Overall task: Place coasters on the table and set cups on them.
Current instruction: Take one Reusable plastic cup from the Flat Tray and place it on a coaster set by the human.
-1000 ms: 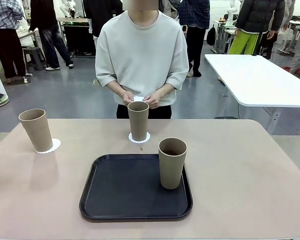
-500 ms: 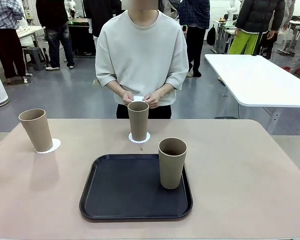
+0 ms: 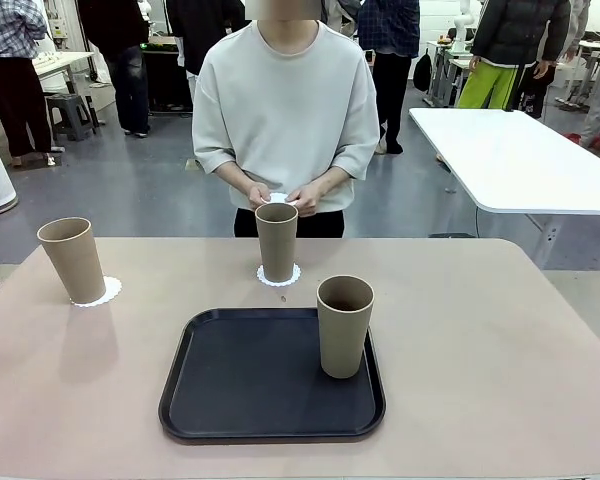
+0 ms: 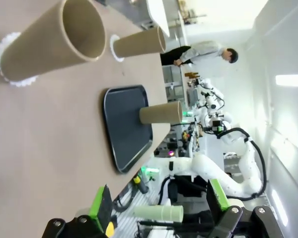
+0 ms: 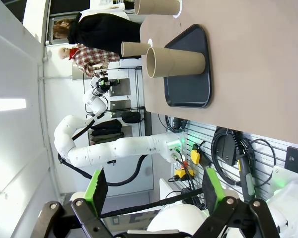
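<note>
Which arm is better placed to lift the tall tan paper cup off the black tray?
Probably the right: the cup stands at the tray's right edge, with bare beige table beyond it.

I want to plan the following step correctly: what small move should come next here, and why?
Probably the person's hands should lay the last coaster on the bare table. The left cup and the middle cup stand on coasters, while the third cup waits on the black tray with none under it.
</note>
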### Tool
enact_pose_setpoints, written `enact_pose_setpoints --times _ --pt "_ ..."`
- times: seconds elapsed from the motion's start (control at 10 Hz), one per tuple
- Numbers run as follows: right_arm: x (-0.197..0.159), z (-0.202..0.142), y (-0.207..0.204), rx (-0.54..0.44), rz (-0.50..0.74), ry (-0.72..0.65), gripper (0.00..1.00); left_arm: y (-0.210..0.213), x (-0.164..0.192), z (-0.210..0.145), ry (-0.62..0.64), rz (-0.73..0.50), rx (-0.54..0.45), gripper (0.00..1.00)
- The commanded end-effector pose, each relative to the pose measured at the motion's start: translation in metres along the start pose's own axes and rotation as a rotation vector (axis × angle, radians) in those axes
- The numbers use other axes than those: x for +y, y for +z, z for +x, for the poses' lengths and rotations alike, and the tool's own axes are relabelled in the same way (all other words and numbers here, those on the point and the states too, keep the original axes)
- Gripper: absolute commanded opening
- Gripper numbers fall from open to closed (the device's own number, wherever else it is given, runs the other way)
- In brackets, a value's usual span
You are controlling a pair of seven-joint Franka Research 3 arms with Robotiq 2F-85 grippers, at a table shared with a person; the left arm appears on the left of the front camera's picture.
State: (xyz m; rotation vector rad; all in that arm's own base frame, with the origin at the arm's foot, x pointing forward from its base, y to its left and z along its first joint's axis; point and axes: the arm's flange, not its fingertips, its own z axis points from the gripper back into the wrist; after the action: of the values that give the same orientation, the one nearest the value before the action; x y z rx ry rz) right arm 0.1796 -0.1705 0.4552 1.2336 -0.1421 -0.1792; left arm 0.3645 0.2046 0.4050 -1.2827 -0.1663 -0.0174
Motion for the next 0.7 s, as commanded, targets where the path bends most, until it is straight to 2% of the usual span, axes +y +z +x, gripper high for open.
enact_pose_setpoints --times 0.0,0.1,0.2,0.3,0.6 --pt "0.0 -0.001 0.0 0.0 0.011 0.01 1.0 0.015 0.003 -0.01 -0.025 -0.014 0.013 1.0" --pt "0.0 -0.001 0.0 0.0 0.011 0.01 1.0 0.017 0.0 -0.015 -0.04 -0.015 0.014 1.0" --pt "0.0 -0.001 0.0 0.0 0.011 0.01 1.0 0.009 -0.013 -0.022 -0.082 -0.03 0.062 1.0" --pt "0.0 -0.001 0.0 0.0 0.011 0.01 1.0 0.012 0.004 -0.012 -0.004 -0.011 0.0 1.0" --pt "0.0 -0.001 0.0 0.0 0.011 0.01 1.0 0.012 0.004 -0.012 -0.004 -0.011 0.0 1.0"
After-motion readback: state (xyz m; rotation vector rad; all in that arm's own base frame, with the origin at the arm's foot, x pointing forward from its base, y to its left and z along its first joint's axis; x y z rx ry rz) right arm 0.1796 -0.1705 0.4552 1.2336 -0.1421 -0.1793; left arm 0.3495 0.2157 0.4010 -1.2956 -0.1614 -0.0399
